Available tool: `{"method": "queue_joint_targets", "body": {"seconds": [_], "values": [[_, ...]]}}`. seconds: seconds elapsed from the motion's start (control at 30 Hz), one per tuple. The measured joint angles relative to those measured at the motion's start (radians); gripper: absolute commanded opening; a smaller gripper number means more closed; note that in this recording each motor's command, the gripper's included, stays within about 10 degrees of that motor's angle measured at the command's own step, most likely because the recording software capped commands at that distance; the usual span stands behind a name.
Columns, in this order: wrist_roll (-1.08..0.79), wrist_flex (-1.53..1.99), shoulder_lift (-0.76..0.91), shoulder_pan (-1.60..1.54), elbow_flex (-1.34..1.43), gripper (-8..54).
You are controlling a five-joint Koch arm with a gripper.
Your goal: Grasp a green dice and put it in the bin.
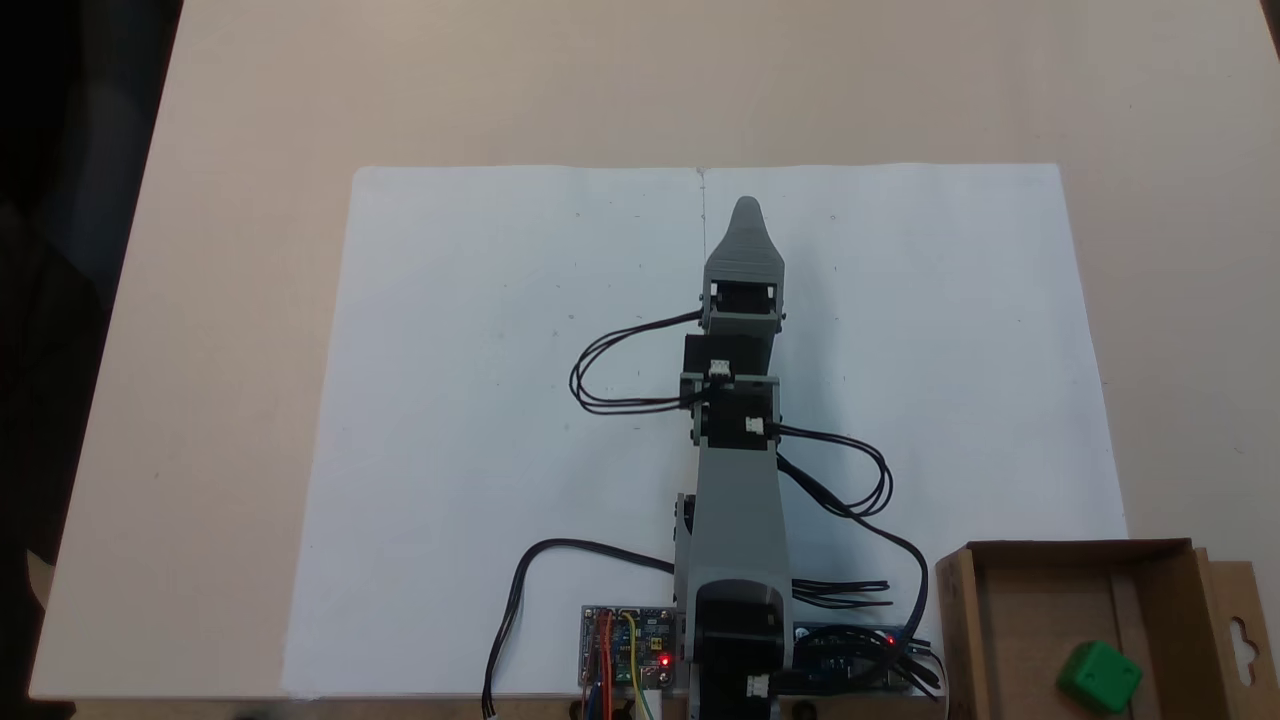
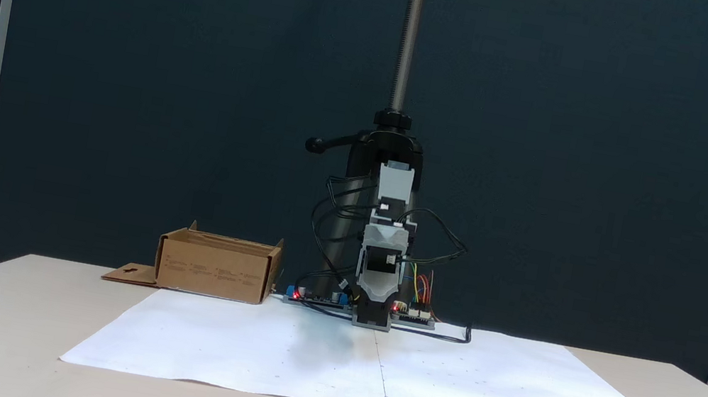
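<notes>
One fixed camera looks straight down; another faces the table's front edge (low, farther back); both share the white paper sheet.

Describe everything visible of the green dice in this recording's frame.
The small bright green plastic dice looks glossy, with rounded edges; its pips cannot be made out. It rests tilted on the floor of the brown cardboard box, near the wall by the keyhole flap, at the lower right of a fixed view. Nothing else touches it.

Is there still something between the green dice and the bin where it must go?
Nothing visible stands between them: the green dice already lies inside the bin, on its floor near the side flap. The gripper points away over the white paper, holding nothing visible.
</notes>
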Motion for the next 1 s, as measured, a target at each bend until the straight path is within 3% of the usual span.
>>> {"method": "queue_joint_targets", "body": {"seconds": [0.67,1.0], "values": [[-0.003,-0.629,0.0,-0.005,0.305,44.1],[-0.003,-0.67,0.0,0.005,0.31,44.7]]}}
